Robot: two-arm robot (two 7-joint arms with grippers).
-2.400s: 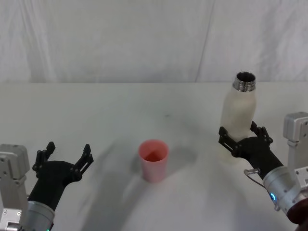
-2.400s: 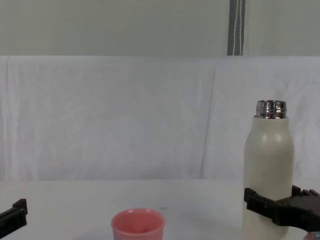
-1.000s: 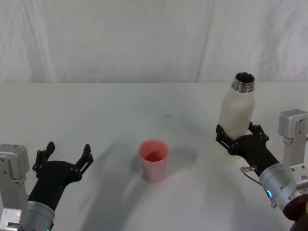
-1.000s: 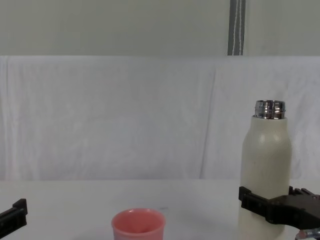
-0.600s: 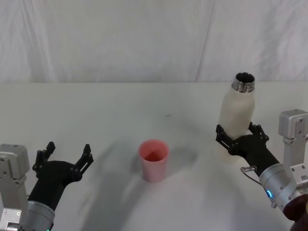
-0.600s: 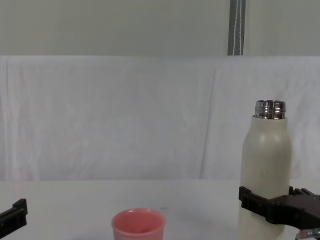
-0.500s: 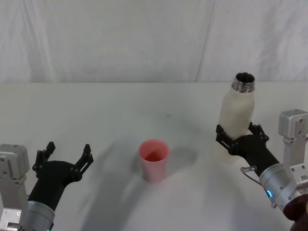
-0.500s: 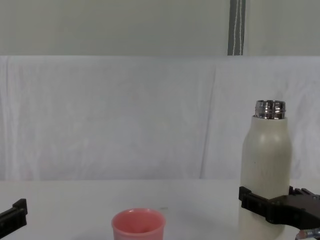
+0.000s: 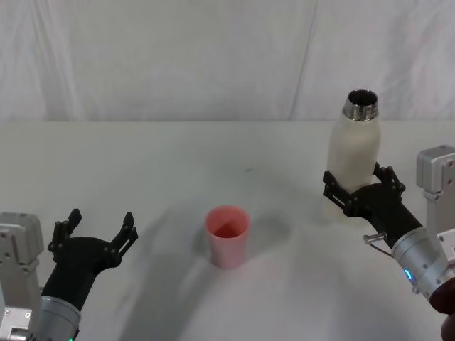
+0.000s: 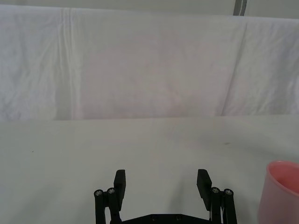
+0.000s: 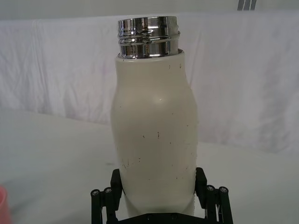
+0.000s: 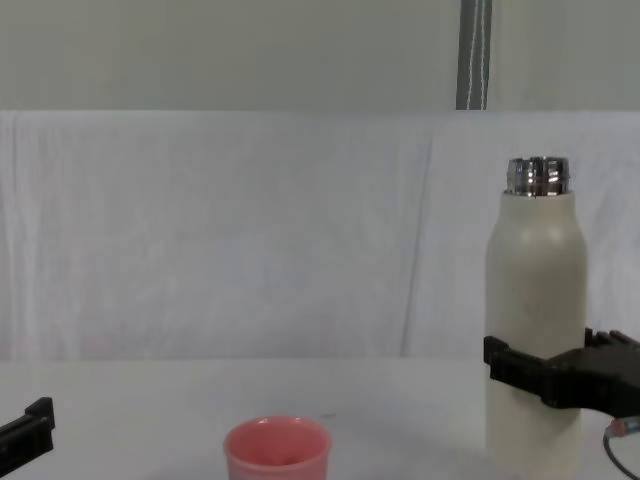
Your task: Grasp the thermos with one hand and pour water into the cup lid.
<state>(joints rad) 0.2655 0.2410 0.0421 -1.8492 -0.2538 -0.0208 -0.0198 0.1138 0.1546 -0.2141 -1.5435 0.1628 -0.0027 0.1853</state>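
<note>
The cream-white thermos (image 9: pixel 354 153) (image 12: pixel 535 290) (image 11: pixel 156 130) is held upright just above the right of the table, its steel neck uncapped. My right gripper (image 9: pixel 357 186) (image 12: pixel 550 370) (image 11: pixel 158 186) is shut around its lower body. The pink cup lid (image 9: pixel 227 235) (image 12: pixel 276 452) (image 10: pixel 282 191) sits upright near the table's middle, to the left of the thermos and apart from it. My left gripper (image 9: pixel 98 226) (image 10: pixel 161 179) hovers open at the front left, with nothing between its fingers.
A white cloth covers the table (image 9: pixel 213 156), and a white draped backdrop (image 9: pixel 178 57) hangs behind it. Bare cloth lies between the cup lid and the thermos.
My right gripper has raised the thermos. The cup lid and left gripper have not moved.
</note>
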